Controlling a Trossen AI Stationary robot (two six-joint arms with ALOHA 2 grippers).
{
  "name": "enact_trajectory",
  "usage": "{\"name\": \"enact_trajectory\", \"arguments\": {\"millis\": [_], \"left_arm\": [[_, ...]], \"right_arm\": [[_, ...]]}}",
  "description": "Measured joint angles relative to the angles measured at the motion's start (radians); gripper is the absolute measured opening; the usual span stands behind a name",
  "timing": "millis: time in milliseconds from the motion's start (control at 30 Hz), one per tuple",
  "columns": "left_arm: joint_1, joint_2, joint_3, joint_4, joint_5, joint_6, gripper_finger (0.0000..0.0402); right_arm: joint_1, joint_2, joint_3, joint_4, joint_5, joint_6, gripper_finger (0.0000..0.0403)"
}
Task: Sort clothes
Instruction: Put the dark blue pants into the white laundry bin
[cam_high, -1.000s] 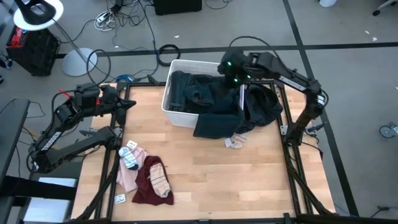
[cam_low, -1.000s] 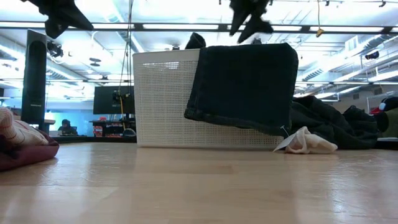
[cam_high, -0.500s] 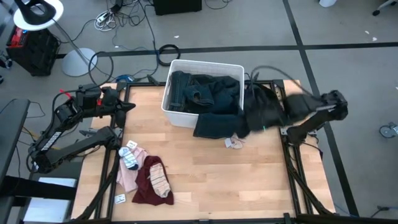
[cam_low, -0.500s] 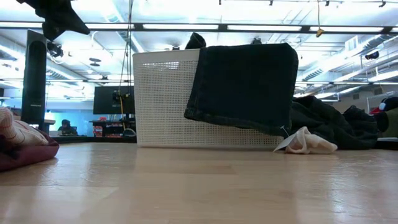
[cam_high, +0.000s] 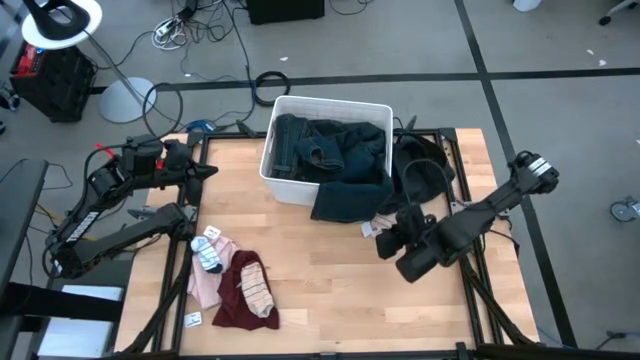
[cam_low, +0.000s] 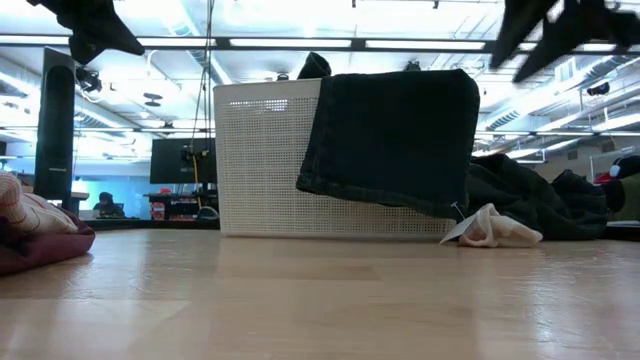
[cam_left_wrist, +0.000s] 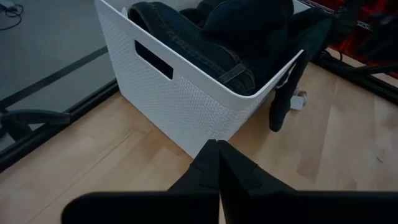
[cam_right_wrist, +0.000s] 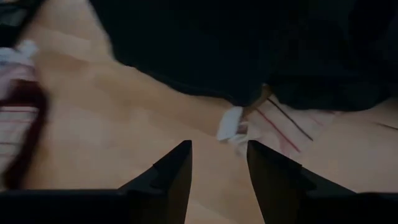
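Note:
Dark teal clothes fill the white bin (cam_high: 277, 176); one dark garment (cam_high: 345, 200) hangs over the bin's near wall. A black garment (cam_high: 422, 172) lies heaped right of the bin. A small whitish sock (cam_high: 378, 229) lies on the table by the hanging garment's hem. Pink and maroon clothes with striped socks (cam_high: 232, 280) are piled at the near left. My right gripper (cam_high: 386, 243) hovers part open well above the table near the small sock (cam_right_wrist: 230, 124), nothing between its fingers. My left gripper (cam_high: 207, 170) is shut and raised over the table's far left.
Bare wooden tabletop (cam_high: 340, 290) spreads between the left pile and my right arm. The bin (cam_left_wrist: 186, 93) stands at the far middle. A metal frame (cam_high: 470, 280) edges the table's right side. Cables and a lamp base lie on the floor beyond the far edge.
My right gripper has swung from above the bin's far right corner out toward the table's right edge, then toward the near edge and down, rolling as it went; it now hovers by the small sock. The clothes have not moved.

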Motion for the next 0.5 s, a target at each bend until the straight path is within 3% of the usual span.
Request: {"name": "enact_trajectory", "arguments": {"millis": [333, 500], "left_arm": [[0.000, 0.000, 0.000, 0.000, 0.000, -0.003, 0.0001], [0.000, 0.000, 0.000, 0.000, 0.000, -0.009, 0.0001]], "right_arm": [[-0.012, -0.007, -0.271, 0.174, 0.116, -0.019, 0.0155], [-0.013, -0.080, -0.397, 0.289, 0.150, -0.058, 0.0150]]}}
